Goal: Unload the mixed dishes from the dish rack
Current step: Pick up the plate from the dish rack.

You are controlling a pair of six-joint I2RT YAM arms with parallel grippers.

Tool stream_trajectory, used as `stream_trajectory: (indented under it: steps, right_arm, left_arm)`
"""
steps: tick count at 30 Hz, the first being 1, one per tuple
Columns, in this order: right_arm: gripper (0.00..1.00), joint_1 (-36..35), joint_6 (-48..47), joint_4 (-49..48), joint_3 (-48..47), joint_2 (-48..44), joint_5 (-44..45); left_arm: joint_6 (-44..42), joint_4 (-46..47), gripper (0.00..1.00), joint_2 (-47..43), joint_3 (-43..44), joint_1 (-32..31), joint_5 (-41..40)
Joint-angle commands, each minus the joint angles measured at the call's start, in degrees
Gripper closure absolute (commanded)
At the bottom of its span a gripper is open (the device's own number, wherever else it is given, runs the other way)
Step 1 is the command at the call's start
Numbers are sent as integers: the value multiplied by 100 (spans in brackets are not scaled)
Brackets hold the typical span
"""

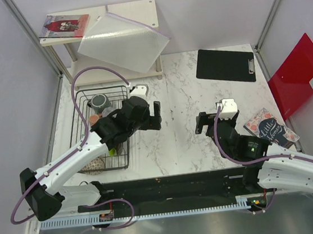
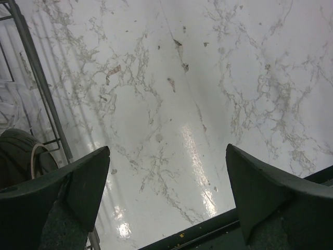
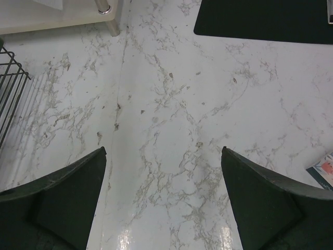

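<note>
L gripper (image 2: 166, 156) jaws spread, empty, above table (image 1: 176, 92) just right of dish rack (image 1: 102, 90). R gripper (image 3: 164, 156) jaws spread too, mid-table. In rack's far end: grey-green mug (image 1: 99, 102).

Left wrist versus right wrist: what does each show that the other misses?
Only left wrist: a dark rounded dish, too cropped to name, behind the dish rack wire. Only right wrist: the black clipboard, a white shelf leg, a book corner. Both: the marble table, some rack wire, and an open, empty gripper: left gripper, right gripper.
</note>
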State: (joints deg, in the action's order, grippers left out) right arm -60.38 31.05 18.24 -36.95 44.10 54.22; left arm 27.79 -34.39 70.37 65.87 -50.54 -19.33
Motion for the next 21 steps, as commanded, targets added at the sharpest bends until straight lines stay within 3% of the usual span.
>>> stream_trajectory:
  steps: [1, 4, 9, 14, 21]
  right_arm:
    - [2, -18, -20, -14, -14, 37, 177]
    - [2, -18, -73, -5, -32, 108, 160]
    - [2, -9, -116, 39, -32, 90, 107]
    - [2, -9, -116, 66, -14, 20, -16]
    - [2, -9, -55, 110, 74, -85, -43]
  left_arm:
    - [-62, -287, 10, -32, 137, 53, -615]
    - [-589, -454, 22, 12, 50, 53, -1003]
    - [-916, -612, 14, -672, 67, 123, -1126]
    - [-951, -884, 14, -1332, 5, 993, 163]
    - [-863, -1140, 16, -1684, -636, 1451, 667]
